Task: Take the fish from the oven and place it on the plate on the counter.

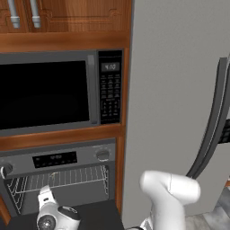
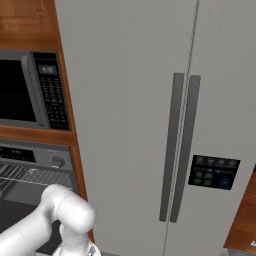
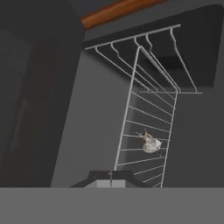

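The fish (image 3: 150,143) lies on a wire rack (image 3: 148,127) inside the open oven (image 1: 58,179) (small and pale against the bars), while the gripper (image 3: 110,177), fingers together and empty, points toward it, apart.

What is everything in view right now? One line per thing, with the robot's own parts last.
oven: one, grey steel, below the microwave, door open, wire racks showing.
fish: one, small, pale grey, lying on an oven rack in the hand view.
oven racks: wire, pale grey, inside the oven.
microwave: one, grey with black window and keypad, above the oven.
fridge: one, pale grey, two doors with dark bar handles, right of the oven.
fridge panel: one, black, on the right door.
cabinets: brown wood, above the microwave.
arm: white, rising low in both base views.
claw: one, dark tips together, shut and holding nothing, pointing into the oven short of the fish.
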